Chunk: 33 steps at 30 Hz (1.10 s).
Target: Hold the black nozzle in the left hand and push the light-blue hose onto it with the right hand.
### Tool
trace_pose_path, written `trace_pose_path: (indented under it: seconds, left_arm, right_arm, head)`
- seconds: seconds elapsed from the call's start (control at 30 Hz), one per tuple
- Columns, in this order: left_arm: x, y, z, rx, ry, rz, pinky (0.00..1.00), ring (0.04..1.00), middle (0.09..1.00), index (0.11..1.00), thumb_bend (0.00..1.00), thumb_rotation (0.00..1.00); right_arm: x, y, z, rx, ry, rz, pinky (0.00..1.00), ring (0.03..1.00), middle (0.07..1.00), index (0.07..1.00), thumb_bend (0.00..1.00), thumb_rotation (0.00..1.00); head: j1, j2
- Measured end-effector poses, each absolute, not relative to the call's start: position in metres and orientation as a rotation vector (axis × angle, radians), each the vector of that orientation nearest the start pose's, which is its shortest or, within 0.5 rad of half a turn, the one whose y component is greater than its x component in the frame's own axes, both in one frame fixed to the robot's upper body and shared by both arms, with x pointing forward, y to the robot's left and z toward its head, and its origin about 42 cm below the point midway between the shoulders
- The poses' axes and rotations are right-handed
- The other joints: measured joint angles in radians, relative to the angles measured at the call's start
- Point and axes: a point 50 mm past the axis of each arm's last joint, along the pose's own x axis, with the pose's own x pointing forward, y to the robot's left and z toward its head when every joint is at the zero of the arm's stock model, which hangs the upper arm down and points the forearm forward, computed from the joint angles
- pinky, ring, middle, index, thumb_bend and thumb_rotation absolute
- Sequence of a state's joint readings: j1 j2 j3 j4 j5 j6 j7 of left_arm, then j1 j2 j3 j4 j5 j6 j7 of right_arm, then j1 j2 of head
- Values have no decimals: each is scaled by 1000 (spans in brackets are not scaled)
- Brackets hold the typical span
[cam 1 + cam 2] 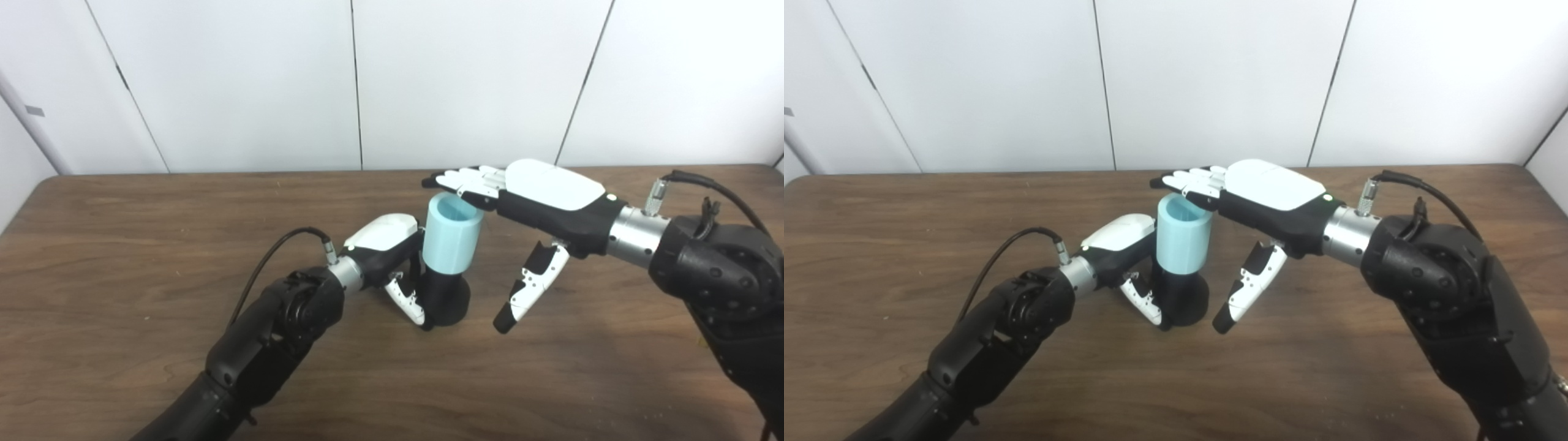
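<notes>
Nearest: two dark arms entering from the bottom edge, one from the left and one from the right, over a brown wooden table (122, 257).

A little farther, near the middle of the table: left hand (392, 257) closed around the black nozzle (444, 300), thumb (407, 300) curled across the near side of it, other fingers hidden behind. Nozzle standing upright, its wide base resting on the table. A thin black cable (269, 257) looping up from the left wrist.

On top of the nozzle: the light-blue hose (452, 236), a short upright tube, already seated over the upper part of the nozzle, open end facing up. How deep it sits, not possible to tell.

To the right of the nozzle: right hand (539, 202) open and holding nothing, palm facing down, fingers (465, 180) stretched flat toward the left, just above the far rim of the hose. Touching the rim or only close above it, not clear. Right thumb (530, 288) hanging down, apart from the nozzle, tip well above the table.

Farthest: white wall panels (245, 79) with dark vertical seams behind the table edge.
</notes>
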State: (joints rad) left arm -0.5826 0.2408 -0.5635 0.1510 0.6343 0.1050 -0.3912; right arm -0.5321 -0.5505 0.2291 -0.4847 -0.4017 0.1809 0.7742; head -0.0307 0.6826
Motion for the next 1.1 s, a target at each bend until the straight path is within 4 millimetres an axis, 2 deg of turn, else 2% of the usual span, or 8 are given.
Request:
trace_pose_path:
  seconds: [0.5,1.1]
  left_arm:
    - [407,105,195,1153,-239,-759,1000,592,487,482,526,0]
    - [407,106,194,1155,-236,-757,1000,590,487,482,526,0]
  right_arm:
    - [332,-210,322,-1190,-443,796,1000,1000,1000,1000,988,434]
    - [331,-200,316,-1386,-524,792,1000,1000,1000,1000,1000,491]
  head:
    - [5,5]
    - [14,18]
